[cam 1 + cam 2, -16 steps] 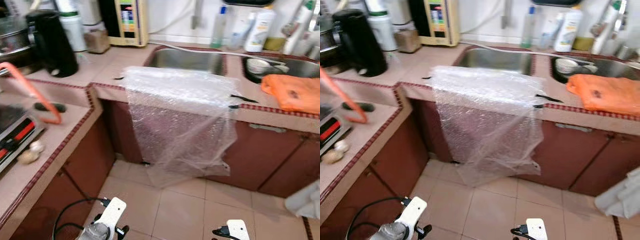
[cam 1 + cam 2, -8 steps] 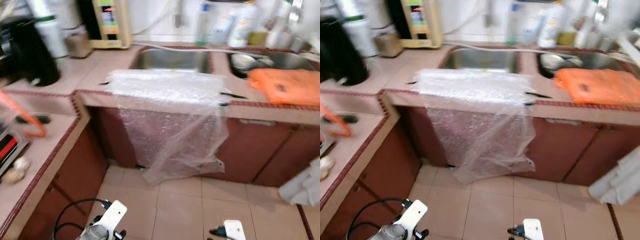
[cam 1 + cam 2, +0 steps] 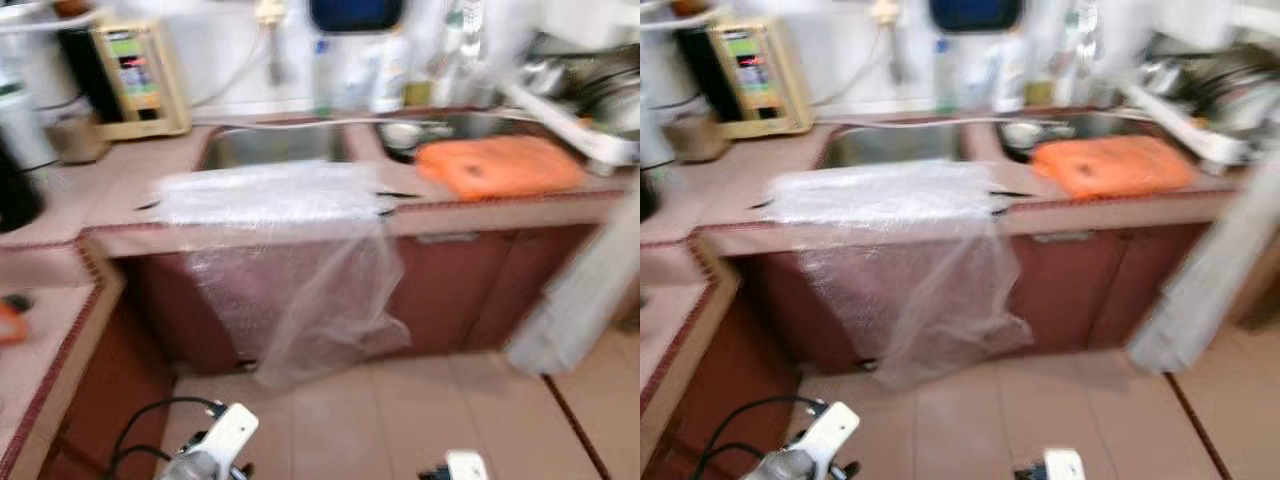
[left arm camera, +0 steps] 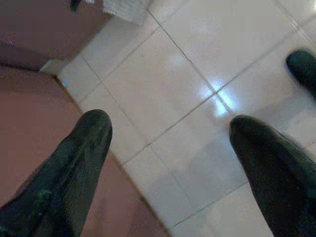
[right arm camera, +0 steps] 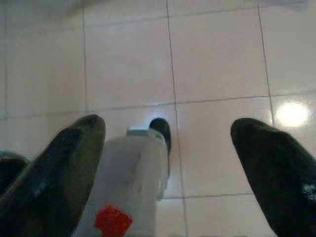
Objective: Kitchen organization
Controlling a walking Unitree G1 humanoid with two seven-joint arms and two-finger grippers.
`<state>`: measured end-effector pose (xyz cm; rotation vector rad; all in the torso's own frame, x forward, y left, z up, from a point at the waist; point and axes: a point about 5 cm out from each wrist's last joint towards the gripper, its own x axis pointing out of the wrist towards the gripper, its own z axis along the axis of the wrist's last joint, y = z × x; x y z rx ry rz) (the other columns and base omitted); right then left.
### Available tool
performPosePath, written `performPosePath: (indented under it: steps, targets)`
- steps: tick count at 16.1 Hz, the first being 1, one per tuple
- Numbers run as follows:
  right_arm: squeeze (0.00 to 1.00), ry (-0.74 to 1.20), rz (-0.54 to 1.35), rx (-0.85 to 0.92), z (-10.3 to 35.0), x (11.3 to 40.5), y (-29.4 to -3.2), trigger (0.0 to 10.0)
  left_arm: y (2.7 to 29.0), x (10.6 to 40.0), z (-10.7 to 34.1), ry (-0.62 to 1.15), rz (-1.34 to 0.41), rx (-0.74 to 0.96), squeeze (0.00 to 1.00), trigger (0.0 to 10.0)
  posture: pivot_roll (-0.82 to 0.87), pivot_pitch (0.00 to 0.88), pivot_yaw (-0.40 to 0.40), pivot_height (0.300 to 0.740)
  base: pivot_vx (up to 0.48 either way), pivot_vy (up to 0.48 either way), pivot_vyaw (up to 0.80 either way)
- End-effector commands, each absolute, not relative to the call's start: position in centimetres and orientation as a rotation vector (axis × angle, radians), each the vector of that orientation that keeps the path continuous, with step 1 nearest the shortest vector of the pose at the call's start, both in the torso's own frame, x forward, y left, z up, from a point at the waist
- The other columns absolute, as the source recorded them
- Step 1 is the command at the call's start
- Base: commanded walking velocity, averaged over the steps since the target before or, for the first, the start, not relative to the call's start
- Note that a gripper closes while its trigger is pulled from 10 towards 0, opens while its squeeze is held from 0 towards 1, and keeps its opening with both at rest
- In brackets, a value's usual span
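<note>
Both arms hang low at the robot's sides: the left gripper (image 4: 168,143) points down at the pale floor tiles (image 4: 197,59) beside a dark red cabinet face, its two black fingers spread wide with nothing between them, and the right gripper (image 5: 168,143) likewise hangs over the tiles, fingers apart and empty. The likely work lies ahead and above them, on the tiled worktop (image 3: 120,225). A sheet of bubble wrap (image 3: 290,260) is draped over the worktop's front edge just before the sink (image 3: 275,145), its long run hanging down the cabinet front toward the floor. An orange cloth (image 3: 495,165) lies further toward the robot's right, beside a second basin. The bubble wrap sits slightly left of centre, so the left arm looks the nearer one, though either gripper would have to rise well up and forward. The head views are blurred, so small items on the worktop cannot be told.
</note>
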<state>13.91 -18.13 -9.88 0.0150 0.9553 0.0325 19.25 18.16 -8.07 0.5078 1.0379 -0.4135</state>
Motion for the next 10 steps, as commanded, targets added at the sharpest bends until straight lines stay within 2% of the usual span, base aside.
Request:
performPosePath:
  steps: [1,8,10]
  targets:
    - [0.00,0.990,0.051,0.027,-10.3,13.0,-17.6,10.0,18.2,19.5,-7.9,1.034,-0.414,0.520,0.00,10.0,-0.12,0.000,0.095,0.740,0.000,0.000,-0.80]
    - [0.00,0.997,0.094,-0.030,-10.1,13.4,-18.5,10.0,17.1,19.0,-8.3,1.039,-0.394,0.475,0.00,10.0,-0.10,0.000,0.029,0.740,0.000,0.000,-0.80]
    - [0.00,0.989,0.128,-0.058,-9.8,13.9,-18.8,10.0,16.9,18.1,-8.8,1.056,-0.373,0.455,0.00,10.0,-0.10,0.000,0.009,0.740,0.000,0.000,-0.27]
